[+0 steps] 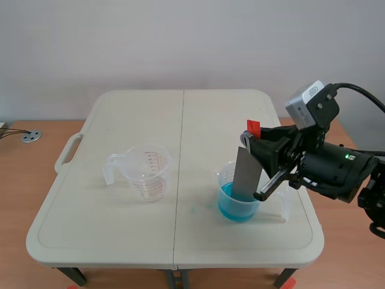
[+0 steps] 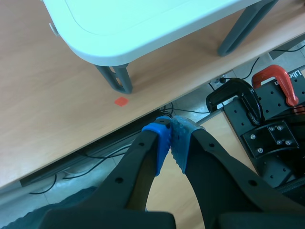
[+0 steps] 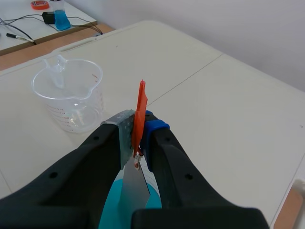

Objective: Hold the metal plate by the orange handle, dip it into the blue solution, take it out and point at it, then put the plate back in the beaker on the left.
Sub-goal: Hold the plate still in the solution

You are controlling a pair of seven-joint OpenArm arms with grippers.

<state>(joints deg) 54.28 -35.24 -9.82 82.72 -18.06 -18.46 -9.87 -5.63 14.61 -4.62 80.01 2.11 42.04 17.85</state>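
Pinches orange handle [image 3: 140, 107] edge-on in right gripper [image 3: 138, 131], pads tight on it. Hangs metal plate [image 3: 132, 183] straight below, lower end in blue solution [image 3: 108, 210] underneath. Risks: thin pinch slipping, plate catching rim on lift and tipping it, dripping toward empty beaker [image 3: 71, 95] ahead. Left gripper [image 2: 171, 138] closed on nothing, off-table.

White lettering on the black mount, red scale markings on the beakers.

Scene view looks down over the whole desk [image 1: 198, 120] from the robot's side. Left wrist view faces the floor [image 2: 47, 105] beside it. Right wrist view, close above the desk, shares plate [image 3: 133, 185] and beaker [image 3: 71, 93].
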